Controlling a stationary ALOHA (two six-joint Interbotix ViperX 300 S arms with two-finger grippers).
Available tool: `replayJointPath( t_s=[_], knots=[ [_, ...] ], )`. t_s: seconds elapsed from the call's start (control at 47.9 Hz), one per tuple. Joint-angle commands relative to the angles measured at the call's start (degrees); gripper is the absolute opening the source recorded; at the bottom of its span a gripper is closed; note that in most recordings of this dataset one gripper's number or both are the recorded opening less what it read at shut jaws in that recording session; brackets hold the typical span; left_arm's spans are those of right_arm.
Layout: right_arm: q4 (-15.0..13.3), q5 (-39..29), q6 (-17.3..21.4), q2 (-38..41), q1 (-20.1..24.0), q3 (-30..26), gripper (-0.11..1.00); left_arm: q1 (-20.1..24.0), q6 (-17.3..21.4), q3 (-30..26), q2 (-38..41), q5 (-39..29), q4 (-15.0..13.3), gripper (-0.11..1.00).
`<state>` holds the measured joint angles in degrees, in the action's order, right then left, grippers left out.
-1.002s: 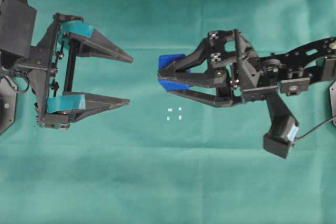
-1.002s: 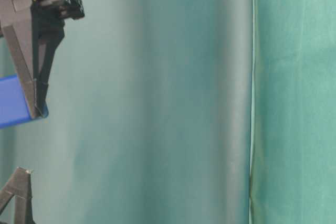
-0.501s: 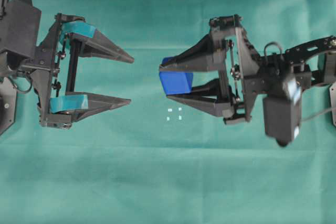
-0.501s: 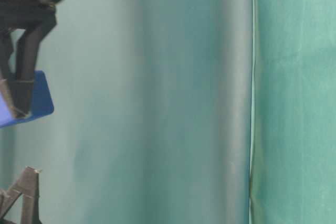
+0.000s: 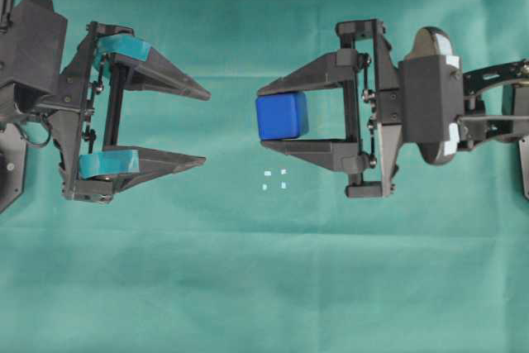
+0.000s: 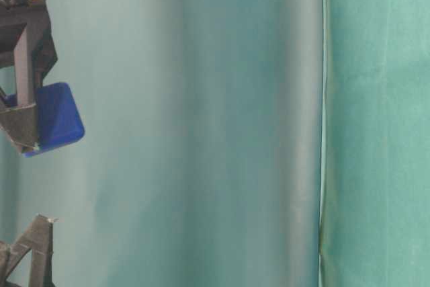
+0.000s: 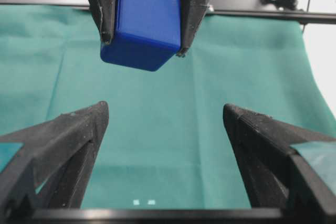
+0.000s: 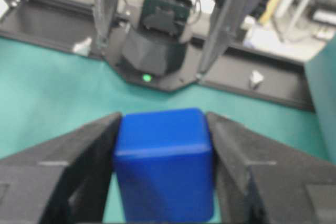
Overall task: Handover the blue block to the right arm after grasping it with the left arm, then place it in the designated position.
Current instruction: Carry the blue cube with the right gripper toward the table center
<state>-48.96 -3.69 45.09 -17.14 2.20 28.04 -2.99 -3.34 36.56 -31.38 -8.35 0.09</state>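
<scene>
Blue block (image 5: 282, 116) pinched between right arm's fingers (image 5: 291, 87) near their tips; left arm's fingers (image 5: 169, 81) spread wide, empty.

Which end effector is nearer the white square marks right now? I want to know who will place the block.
Right. The right end effector, shut on the blue block, hangs just above-right of the marks in the overhead view; the open left end effector sits farther to their left.

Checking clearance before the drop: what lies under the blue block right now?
The blue block hangs clamped in the right gripper over bare green cloth. The white marks lie beside it, not beneath. The cloth straight below is hidden from overhead.
</scene>
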Motion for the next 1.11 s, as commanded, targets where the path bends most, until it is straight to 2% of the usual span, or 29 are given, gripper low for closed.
replayJointPath(
  t_s=[0.0,0.438,1.085],
  knots=[
    [0.18,-0.62,0.44,-1.41,0.18,-0.62,0.52,0.26,0.09,-0.97,-0.26,0.18,0.18,1.0],
    [1.23,-5.1,0.88,-1.41,1.14,-0.53,0.52,0.26,-0.09,-0.97,-0.26,0.09,0.18,1.0],
    [1.23,-5.19,0.79,-1.49,1.41,-0.62,0.52,0.26,-0.09,-0.97,-0.26,0.09,0.18,1.0]
  ],
)
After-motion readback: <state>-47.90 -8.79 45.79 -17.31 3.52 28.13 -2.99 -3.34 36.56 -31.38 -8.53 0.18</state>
